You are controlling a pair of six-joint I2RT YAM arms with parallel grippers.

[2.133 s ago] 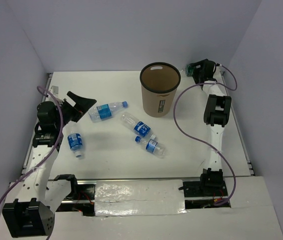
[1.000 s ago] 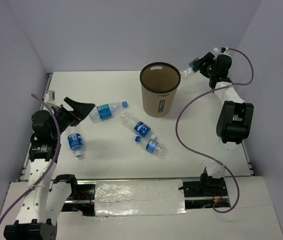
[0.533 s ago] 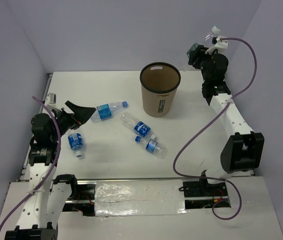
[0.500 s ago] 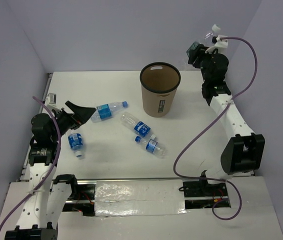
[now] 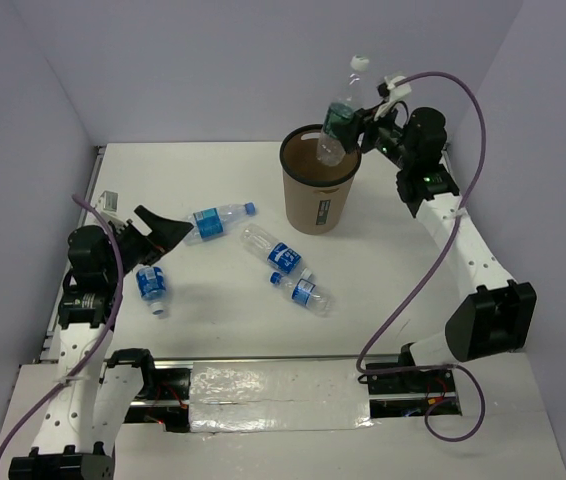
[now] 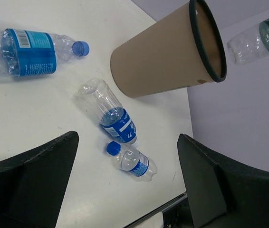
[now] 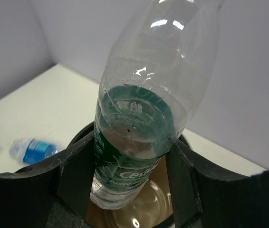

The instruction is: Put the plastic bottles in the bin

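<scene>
The right pincer (image 5: 360, 122) pinches the green bottle (image 5: 339, 112) near-upright, cap up, base directly over the mouth of the bin (image 5: 315, 200), while the left pincer (image 5: 167, 227) hangs spread, well apart.

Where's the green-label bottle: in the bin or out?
Out. Right gripper holds the green-label bottle cap-up above the bin; left wrist view shows a gap between base and rim.

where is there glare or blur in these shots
Right wrist: bright specular spots on the clear upper part of the green-label bottle. Left wrist: the left fingers are dark, soft-edged silhouettes at the bottom. Top external: even light, only faint shadows around the bin.
</scene>
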